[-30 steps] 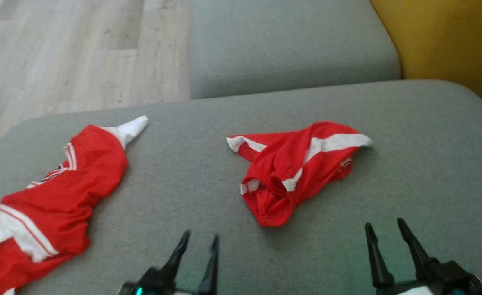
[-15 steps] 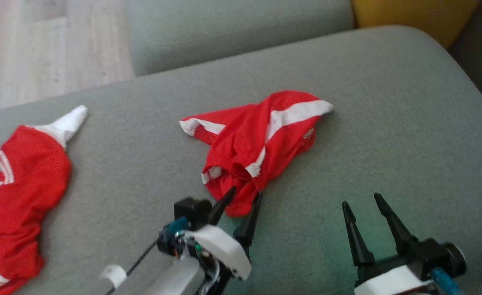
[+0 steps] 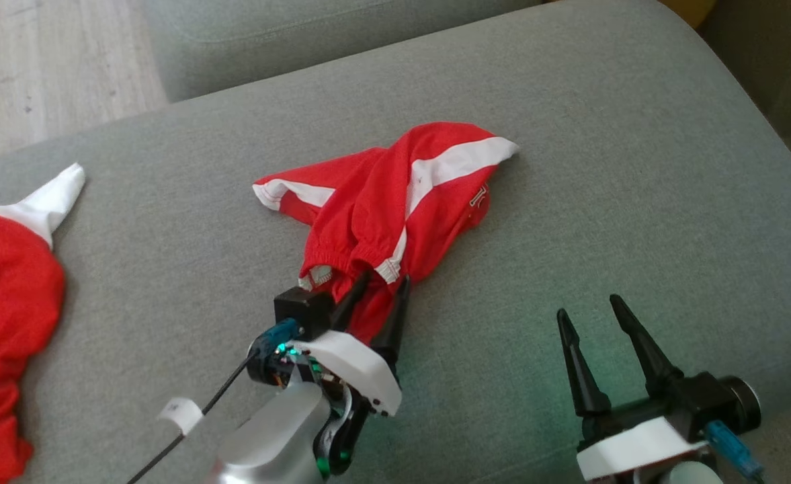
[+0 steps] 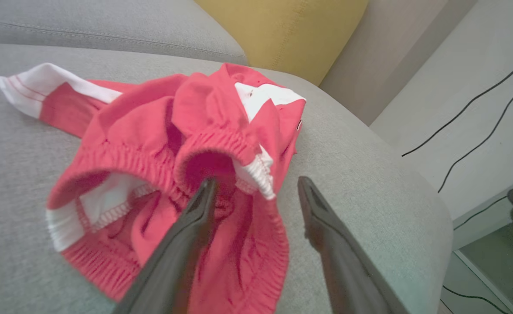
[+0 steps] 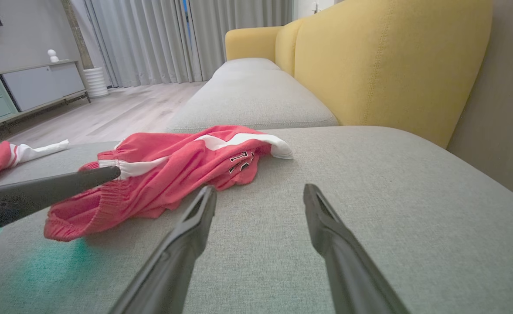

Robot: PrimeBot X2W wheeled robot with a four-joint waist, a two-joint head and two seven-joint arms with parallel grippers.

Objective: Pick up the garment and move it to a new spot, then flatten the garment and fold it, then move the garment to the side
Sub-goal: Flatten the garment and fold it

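The garment [image 3: 395,195], crumpled red shorts with white stripes, lies in the middle of the grey sofa seat [image 3: 637,168]. My left gripper [image 3: 386,277] stands open at the garment's near end. In the left wrist view the garment [image 4: 151,131] shows its elastic waistband, and the left gripper [image 4: 257,181] straddles the waistband's edge: one finger over the red cloth, the other over bare cushion. My right gripper [image 3: 589,306] is open above the seat, right of the garment, with nothing between its fingers. The right wrist view has the right gripper [image 5: 259,188] pointing at bare cushion, to the right of the garment [image 5: 173,170].
A second red and white piece of clothing [image 3: 5,302] lies at the seat's left end. A yellow backrest [image 5: 391,65] rises along the right. Another grey cushion [image 3: 301,33] and wooden floor [image 3: 32,60] lie beyond. Cables [image 4: 478,100] run along the wall past the seat's edge.
The head camera has swung right and down. My left arm has reached forward, bringing its open fingers to the garment's near end. The right gripper has stayed open in about the same place.
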